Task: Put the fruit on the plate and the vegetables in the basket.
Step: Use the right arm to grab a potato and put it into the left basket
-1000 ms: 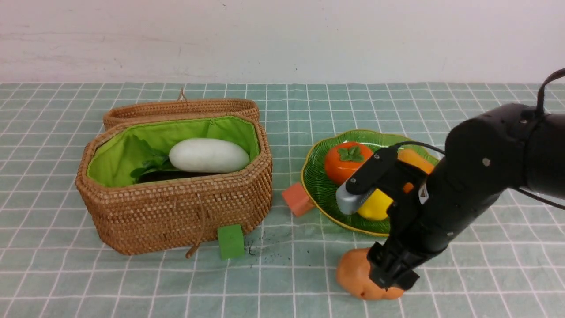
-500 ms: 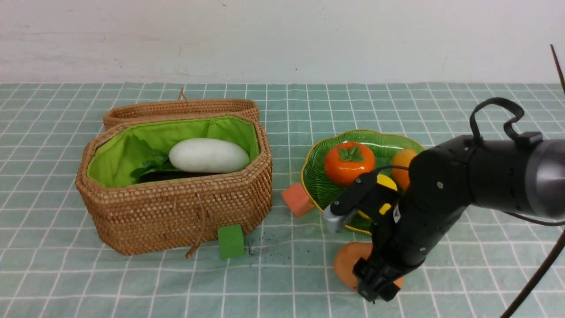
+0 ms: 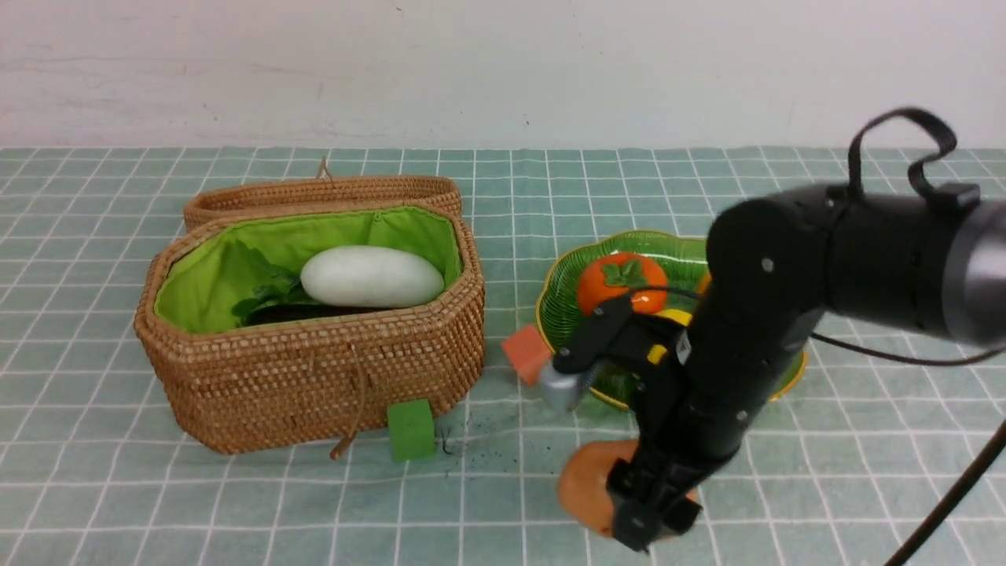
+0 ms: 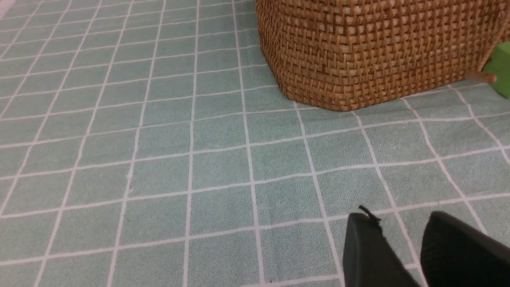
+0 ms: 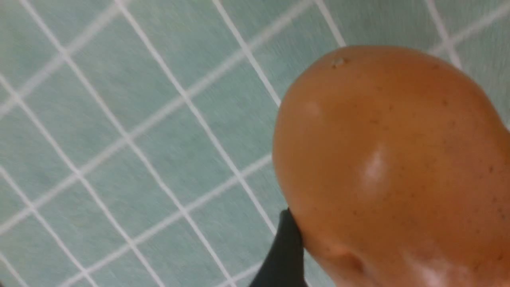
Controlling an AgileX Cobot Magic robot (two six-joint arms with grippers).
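Note:
My right gripper point(image 3: 646, 515) is open around the brown potato point(image 3: 585, 483) low at the front of the table, in front of the green plate point(image 3: 559, 314). Up close the potato point(image 5: 390, 159) fills the right side of the right wrist view, with one black finger point(image 5: 285, 247) pressed on its side. On the plate lie the persimmon point(image 3: 621, 283) and the lemon point(image 3: 673, 317); my arm hides most of the mango point(image 3: 702, 281). The open basket point(image 3: 314, 377) holds a white vegetable point(image 3: 372, 277), green leaves point(image 3: 267, 295) and a dark eggplant point(image 3: 302, 314). My left gripper point(image 4: 398, 223) is open and holds nothing, over bare cloth near the basket point(image 4: 378, 52).
A salmon cube point(image 3: 525, 352) touches the plate's left rim. A green cube point(image 3: 411, 429) stands at the basket's front, by its cord. The basket's lid point(image 3: 322, 192) lies open behind it. A checked green cloth covers the table.
My right arm has swung left along the table's front, and the potato has shifted a little toward the basket side. Basket, plate and cubes have not moved.

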